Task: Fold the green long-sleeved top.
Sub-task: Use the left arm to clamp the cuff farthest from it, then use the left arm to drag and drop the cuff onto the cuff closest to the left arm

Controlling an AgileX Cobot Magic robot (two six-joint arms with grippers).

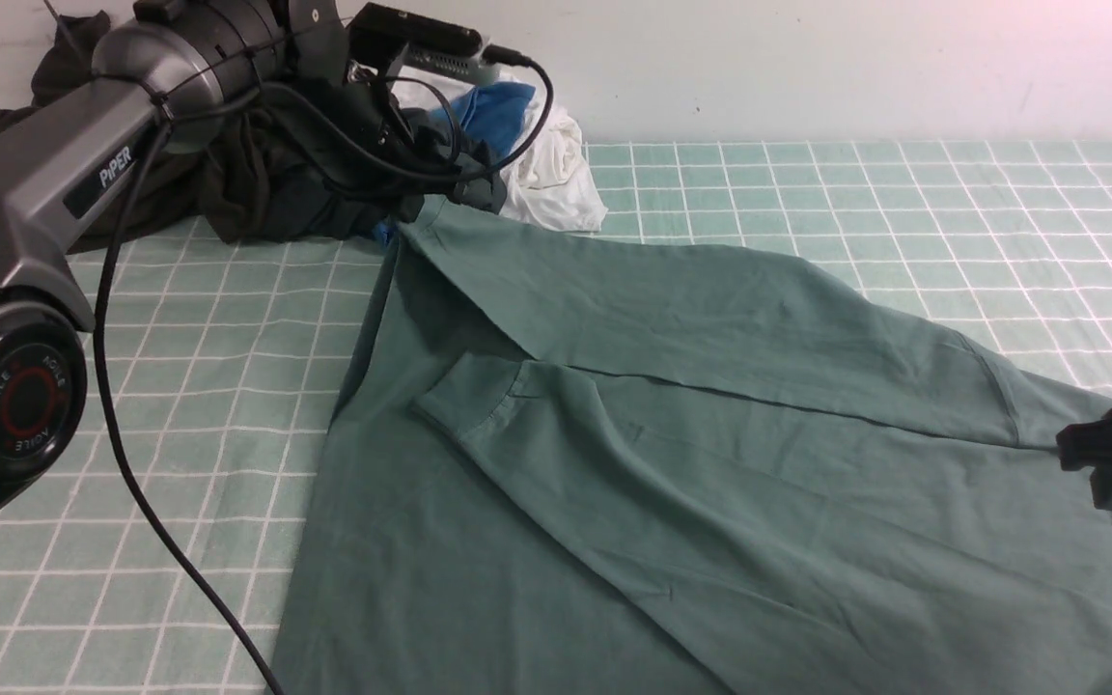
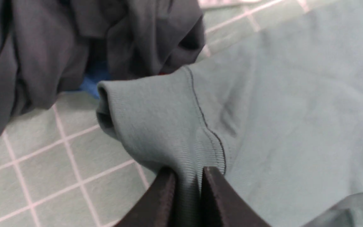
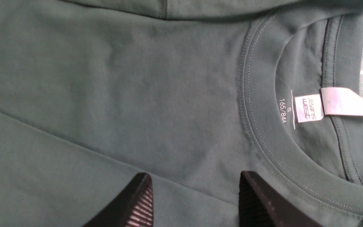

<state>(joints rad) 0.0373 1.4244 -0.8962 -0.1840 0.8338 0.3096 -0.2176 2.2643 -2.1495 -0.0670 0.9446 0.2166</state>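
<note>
Plain muted teal-green soft jersey long-sleeved top (image 1: 710, 405), small white printed logo (image 3: 309, 108) and white fabric tag (image 3: 345, 102) inside its neck. Under the top, pale mint-green table mat (image 1: 903, 193) gridded with white lines. Beyond the top, crumpled blackish garments (image 1: 266, 193), bright blue cloth (image 1: 498, 111), white cloth (image 1: 556, 164).

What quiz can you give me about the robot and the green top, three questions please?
1. True or false: the left pincer pinches a cuff of the green top.
2. The right pincer is: A shut tight; B open; C out of sight.
3. Which size letter is printed inside the collar?
Key: 1 true; 2 B; 3 S.
</note>
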